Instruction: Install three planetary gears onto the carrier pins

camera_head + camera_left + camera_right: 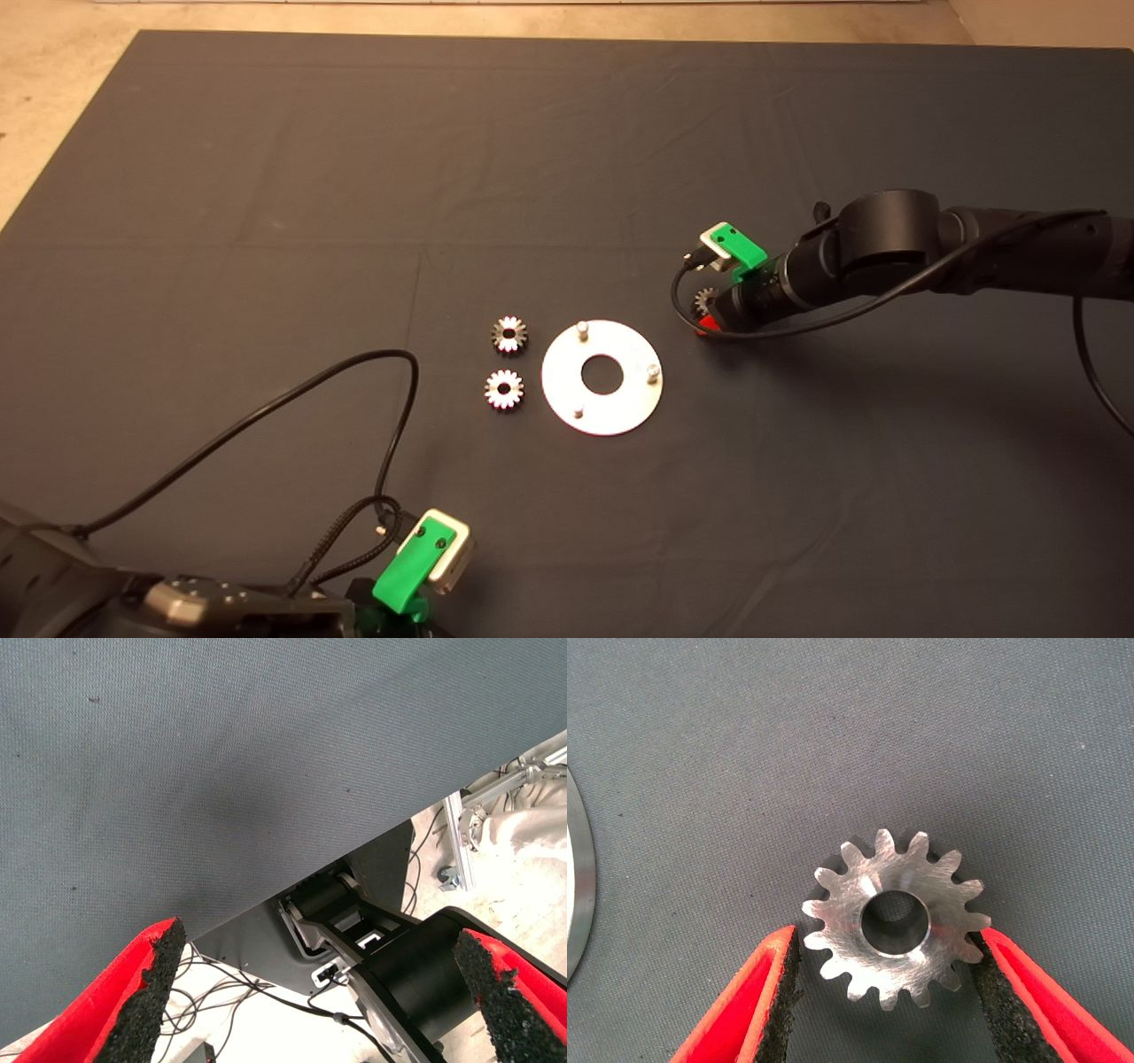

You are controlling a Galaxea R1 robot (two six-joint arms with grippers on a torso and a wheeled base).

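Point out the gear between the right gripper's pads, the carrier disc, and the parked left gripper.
Gear [895, 920]: right wrist view, on its flat face beside the bore.
Carrier disc [620, 403]: head view, on bare plate.
Left gripper [319, 992]: left wrist view, midway between its fingertips.

The mat [266, 177] looks like matt woven cloth, faintly creased. One gear [895, 920] shows bright metal with fine brushed machining marks across its face. The disc [602, 408] is smooth, shiny silver metal. On the right gripper [886, 992], glossy red plastic fingers carry rough, grainy black pads [780, 1010].
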